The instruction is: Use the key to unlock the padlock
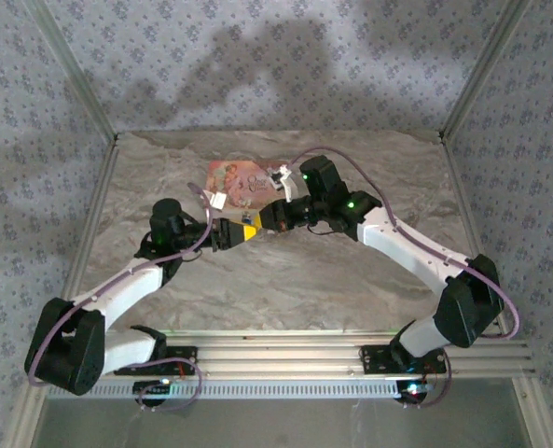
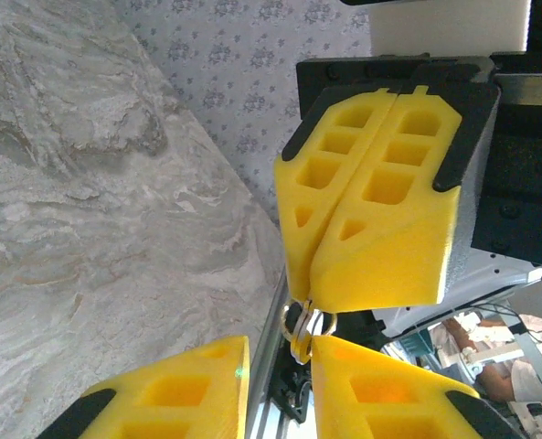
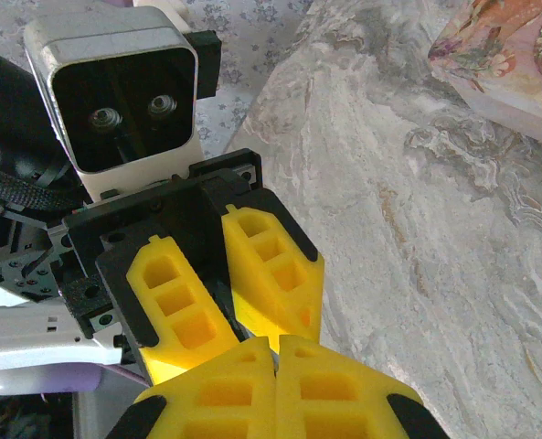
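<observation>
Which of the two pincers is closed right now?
The right pincer: its yellow fingers press together, with a small metal ring at their tips. The left pincer differs: its fingers stand apart.

We note the desk (image 1: 285, 280) as marbled grey-beige with pale veining. The walls (image 1: 257, 65) are grey-blue with a small repeating floral print. The left gripper (image 2: 280, 366) and right gripper (image 2: 312, 294) are yellow, trimmed black. The left arm (image 1: 131, 280) and right arm (image 1: 407, 245) are white with black joints. A packet (image 1: 241, 180) at the desk's far edge is pink and flower-printed.
</observation>
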Controlling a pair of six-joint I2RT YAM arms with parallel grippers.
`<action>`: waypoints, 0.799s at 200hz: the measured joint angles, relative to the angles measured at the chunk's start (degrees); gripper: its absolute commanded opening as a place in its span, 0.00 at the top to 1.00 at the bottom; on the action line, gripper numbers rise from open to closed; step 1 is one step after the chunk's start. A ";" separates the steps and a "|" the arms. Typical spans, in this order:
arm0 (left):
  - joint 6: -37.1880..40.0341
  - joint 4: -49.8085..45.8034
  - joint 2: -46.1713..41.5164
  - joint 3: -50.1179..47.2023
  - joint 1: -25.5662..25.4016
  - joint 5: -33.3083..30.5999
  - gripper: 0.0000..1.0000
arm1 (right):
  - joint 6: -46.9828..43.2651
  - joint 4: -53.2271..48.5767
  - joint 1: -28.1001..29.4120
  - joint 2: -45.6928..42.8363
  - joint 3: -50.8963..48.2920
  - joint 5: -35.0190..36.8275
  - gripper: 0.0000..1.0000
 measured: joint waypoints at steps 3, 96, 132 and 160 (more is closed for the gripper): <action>0.00 0.00 0.00 0.04 0.00 0.02 0.76 | 0.00 0.04 0.00 0.00 0.00 0.02 1.00; 1.38 -0.87 0.42 1.09 -0.26 0.63 1.00 | 0.22 0.68 0.02 0.52 0.00 0.31 1.00; 3.82 -3.41 0.22 1.92 -0.48 -0.09 1.00 | 2.10 0.83 0.20 0.57 0.02 1.88 0.54; 9.51 -10.64 -1.70 2.86 -0.81 -3.80 1.00 | 6.47 0.90 -0.13 -0.55 -0.15 6.36 0.51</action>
